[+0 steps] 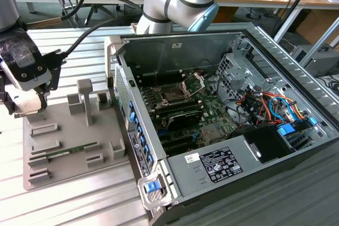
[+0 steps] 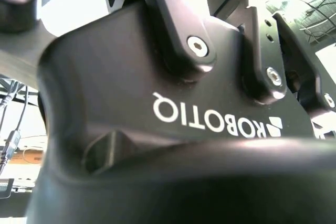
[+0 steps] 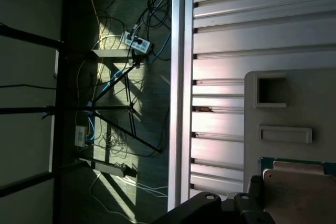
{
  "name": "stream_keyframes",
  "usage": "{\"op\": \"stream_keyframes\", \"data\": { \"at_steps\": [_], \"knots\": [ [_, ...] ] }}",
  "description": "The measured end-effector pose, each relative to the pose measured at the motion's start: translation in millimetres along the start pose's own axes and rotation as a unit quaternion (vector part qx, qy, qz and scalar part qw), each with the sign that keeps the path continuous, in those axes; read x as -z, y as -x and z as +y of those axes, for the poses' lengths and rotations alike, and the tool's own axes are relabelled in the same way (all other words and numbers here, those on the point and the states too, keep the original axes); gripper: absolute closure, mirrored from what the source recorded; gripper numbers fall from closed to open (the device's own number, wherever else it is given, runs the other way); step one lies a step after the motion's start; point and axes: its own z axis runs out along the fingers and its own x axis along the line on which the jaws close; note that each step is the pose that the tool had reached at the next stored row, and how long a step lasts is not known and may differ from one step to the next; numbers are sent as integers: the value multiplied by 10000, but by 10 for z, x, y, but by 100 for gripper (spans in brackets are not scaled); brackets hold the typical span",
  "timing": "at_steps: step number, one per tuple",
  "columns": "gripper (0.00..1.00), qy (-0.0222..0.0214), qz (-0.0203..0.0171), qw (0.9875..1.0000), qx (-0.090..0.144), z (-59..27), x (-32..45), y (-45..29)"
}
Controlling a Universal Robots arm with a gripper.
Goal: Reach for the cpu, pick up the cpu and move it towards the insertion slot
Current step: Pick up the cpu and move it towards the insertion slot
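The gripper (image 1: 27, 110) hangs over the grey tray's (image 1: 63, 130) corner at the exterior view's left, with bare slatted table (image 1: 79, 56) around it (I cannot tell how its jaws stand). In the first wrist view, the cpu (image 3: 296, 190) shows just beside the gripper's dark body. A memory stick (image 1: 71, 153) lies in a tray recess. The insertion slot (image 1: 172, 97) sits inside the open computer case (image 1: 180, 51), well apart from the gripper.

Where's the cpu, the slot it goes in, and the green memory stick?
cpu (image 3: 302, 195): first wrist view, middle of its flat top.
insertion slot (image 1: 172, 96): exterior view, its dark square middle.
memory stick (image 1: 71, 152): exterior view, middle of its length.
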Motion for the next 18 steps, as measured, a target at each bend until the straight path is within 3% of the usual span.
{"op": "stream_keyframes", "data": {
  "at_steps": [18],
  "knots": [
    [45,0,0,10000,0,1,183,1]
  ]
}}
